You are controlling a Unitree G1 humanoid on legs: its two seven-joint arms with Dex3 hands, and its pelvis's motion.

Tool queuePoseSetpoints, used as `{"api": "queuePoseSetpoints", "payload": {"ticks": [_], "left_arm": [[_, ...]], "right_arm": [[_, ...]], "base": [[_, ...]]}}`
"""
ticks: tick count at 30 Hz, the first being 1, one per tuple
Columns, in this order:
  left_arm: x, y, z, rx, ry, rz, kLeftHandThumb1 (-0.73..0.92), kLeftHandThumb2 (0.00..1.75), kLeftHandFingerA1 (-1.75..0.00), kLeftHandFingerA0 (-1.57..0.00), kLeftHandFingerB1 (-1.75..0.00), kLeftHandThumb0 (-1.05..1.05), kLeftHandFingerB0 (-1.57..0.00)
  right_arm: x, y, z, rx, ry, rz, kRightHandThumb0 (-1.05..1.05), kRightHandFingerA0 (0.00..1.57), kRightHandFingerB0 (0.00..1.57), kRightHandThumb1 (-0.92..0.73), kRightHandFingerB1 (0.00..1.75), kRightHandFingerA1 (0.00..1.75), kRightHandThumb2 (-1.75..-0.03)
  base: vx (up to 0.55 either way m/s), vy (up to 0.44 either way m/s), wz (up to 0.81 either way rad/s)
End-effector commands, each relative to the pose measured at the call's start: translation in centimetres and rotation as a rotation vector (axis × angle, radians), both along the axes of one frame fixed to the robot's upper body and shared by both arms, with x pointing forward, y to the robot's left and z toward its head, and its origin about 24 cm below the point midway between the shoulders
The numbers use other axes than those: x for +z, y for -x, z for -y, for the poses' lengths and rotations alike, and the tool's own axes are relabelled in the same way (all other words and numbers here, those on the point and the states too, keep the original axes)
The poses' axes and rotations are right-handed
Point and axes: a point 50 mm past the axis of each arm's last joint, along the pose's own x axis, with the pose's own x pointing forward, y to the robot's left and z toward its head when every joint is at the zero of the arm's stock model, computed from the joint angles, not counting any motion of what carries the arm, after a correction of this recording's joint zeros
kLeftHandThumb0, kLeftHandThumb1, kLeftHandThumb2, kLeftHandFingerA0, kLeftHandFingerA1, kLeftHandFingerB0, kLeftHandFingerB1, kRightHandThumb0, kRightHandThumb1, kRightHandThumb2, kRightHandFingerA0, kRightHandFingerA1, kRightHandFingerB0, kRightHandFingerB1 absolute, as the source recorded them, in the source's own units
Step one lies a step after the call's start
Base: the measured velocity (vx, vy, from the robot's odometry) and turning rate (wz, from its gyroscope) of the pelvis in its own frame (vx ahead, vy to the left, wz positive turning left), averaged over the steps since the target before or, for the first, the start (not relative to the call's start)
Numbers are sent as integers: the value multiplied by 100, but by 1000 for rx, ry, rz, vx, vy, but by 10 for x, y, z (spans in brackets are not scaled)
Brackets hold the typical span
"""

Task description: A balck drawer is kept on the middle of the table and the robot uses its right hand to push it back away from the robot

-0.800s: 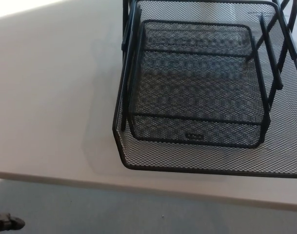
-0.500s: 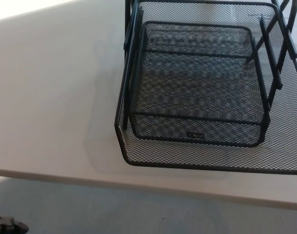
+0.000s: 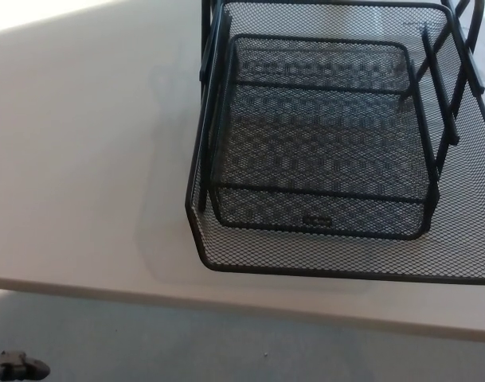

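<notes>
A black mesh drawer (image 3: 322, 151) is seen on the white surface (image 3: 83, 159), toward the right of the view, its front rim lying near the surface's near edge. A small label (image 3: 317, 222) is fixed to the inner tray's front wall; its writing cannot be read. Only a tip of the left hand is seen, so the hands' state cannot be told. Compared with half a second ago, the drawer's place is almost unchanged.

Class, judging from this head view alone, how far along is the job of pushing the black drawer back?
Nothing looks done: the black mesh drawer sits pulled out toward the near edge of the table. Nothing is in hand; only part of the left robot hand shows. The whole push with the right hand remains.
</notes>
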Motion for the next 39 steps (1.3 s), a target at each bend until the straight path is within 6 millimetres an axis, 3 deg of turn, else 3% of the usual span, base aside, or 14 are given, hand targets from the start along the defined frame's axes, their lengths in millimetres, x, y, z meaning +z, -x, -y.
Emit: {"api": "queuePoseSetpoints", "payload": {"ticks": [1, 5, 18, 19, 20, 21, 39], "left_arm": [[5, 2, -6, -9, 28, 1, 57, 91, -50, -34, -43, -64, -22], [6, 1, -6, -18, 21, 2, 57, 91, -50, -34, -42, -63, -21], [5, 0, -4, -22, 22, 4, 57, 91, -50, -34, -43, -63, -22], [5, 0, -4, -23, 23, 3, 57, 91, -51, -34, -43, -62, -21], [5, 0, -4, -23, 25, 3, 57, 91, -51, -34, -43, -62, -21], [5, 0, -4, -21, 26, 4, 57, 91, -51, -35, -43, -62, -21], [5, -1, -3, -20, 31, 4, 57, 90, -50, -35, -43, -63, -22]], "right_arm": [[63, 23, -27, 349, -269, -160, -64, 38, 21, -65, 44, 54, -101], [83, 28, -40, 453, -361, -171, -62, 37, 20, -66, 44, 53, -101], [109, 20, -65, 631, -498, -144, -71, 34, 23, -72, 44, 50, -103], [111, 19, -67, 638, -504, -144, -66, 37, 34, -84, 32, 34, -66], [113, 18, -70, 647, -513, -144, -66, 37, 34, -84, 32, 34, -66], [118, 16, -74, 671, -509, -136, -73, 34, 20, -72, 43, 51, -104], [136, -6, -103, 809, -473, -153, -64, 35, 19, -68, 45, 54, -103]], "base": [[0, 0, 0], [0, 0, 0], [0, 0, 0], [0, 0, 0], [0, 0, 0], [0, 0, 0], [0, 0, 0]]}}
